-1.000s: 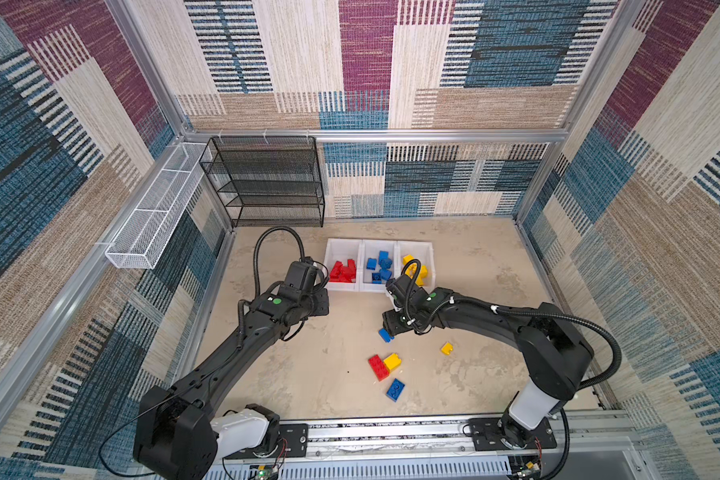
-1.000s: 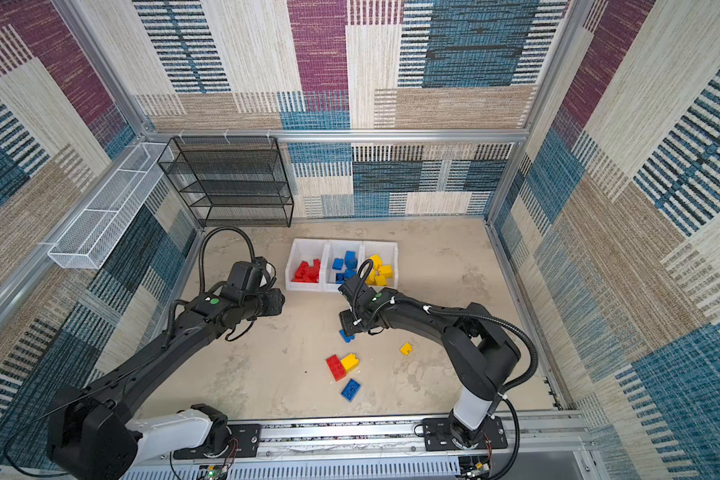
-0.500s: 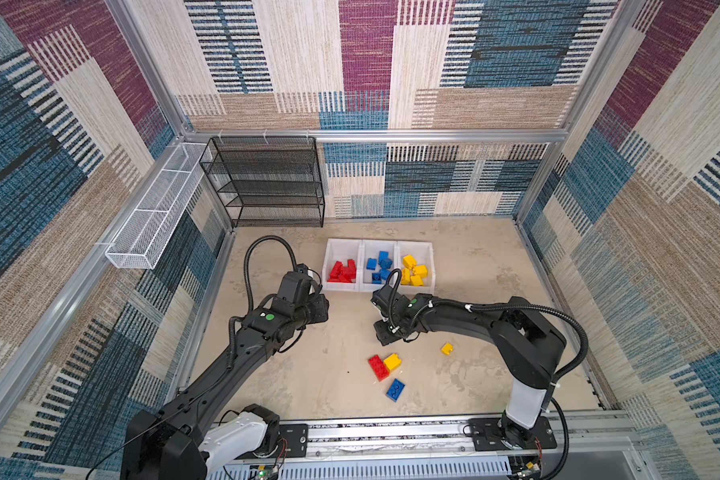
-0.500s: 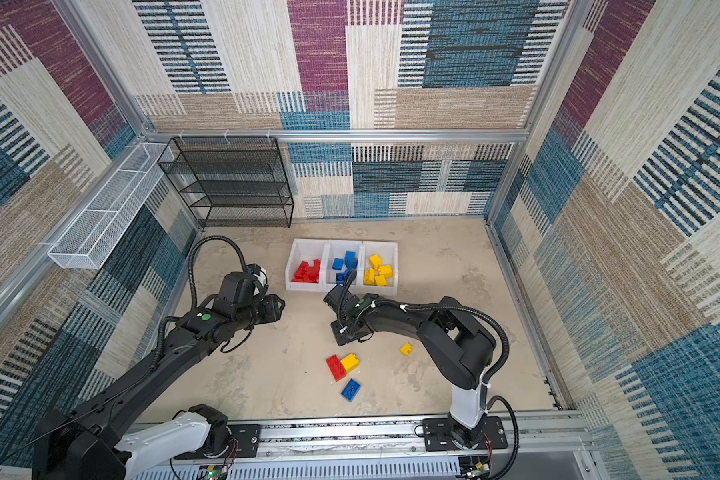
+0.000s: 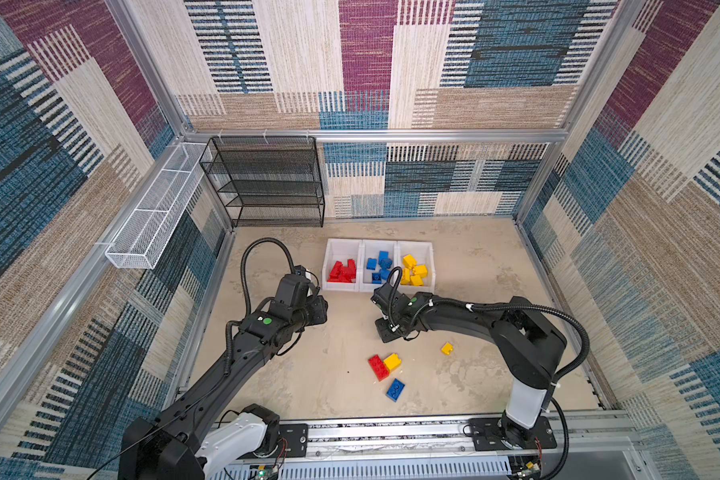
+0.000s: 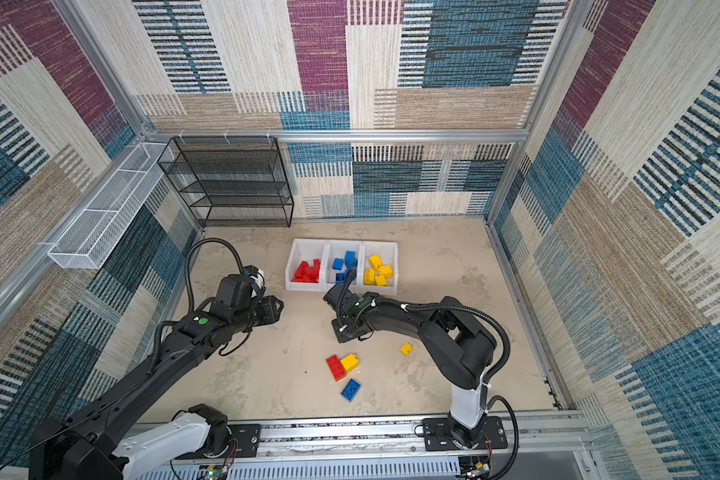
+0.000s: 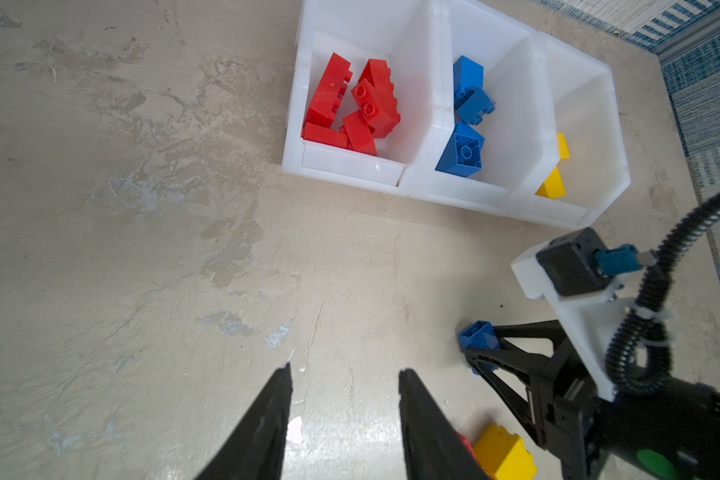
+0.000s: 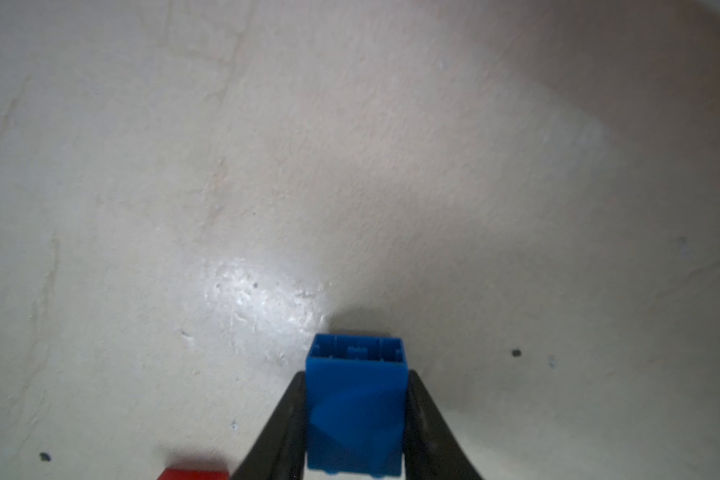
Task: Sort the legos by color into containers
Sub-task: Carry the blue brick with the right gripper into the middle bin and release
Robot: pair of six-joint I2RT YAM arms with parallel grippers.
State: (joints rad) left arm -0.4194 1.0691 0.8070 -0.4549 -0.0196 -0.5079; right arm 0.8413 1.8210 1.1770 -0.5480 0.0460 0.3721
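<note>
Three white containers stand in a row at the back: one [image 5: 336, 249] holds red legos, the middle one [image 5: 377, 246] blue, the right one [image 5: 417, 248] yellow. My right gripper [image 5: 385, 332] is low on the floor in front of them, shut on a blue lego [image 8: 356, 407] that fills the gap between its fingers; the left wrist view shows the same brick [image 7: 479, 336]. My left gripper [image 7: 344, 372] hangs open and empty over bare floor, left of the bins. Loose on the floor lie a red lego [image 5: 378, 367], a yellow one [image 5: 393, 361], a blue one [image 5: 395, 390] and a small yellow one [image 5: 447, 348].
A black mesh shelf [image 5: 267, 183] stands at the back left corner and a long white wire basket [image 5: 154, 212] hangs on the left wall. Patterned walls close in three sides. A metal rail [image 5: 391, 432] carrying both arm bases runs along the front.
My right gripper has come down over the blue lego on the floor and shut on it. My left gripper has drawn back a little from the bins, staying open.
</note>
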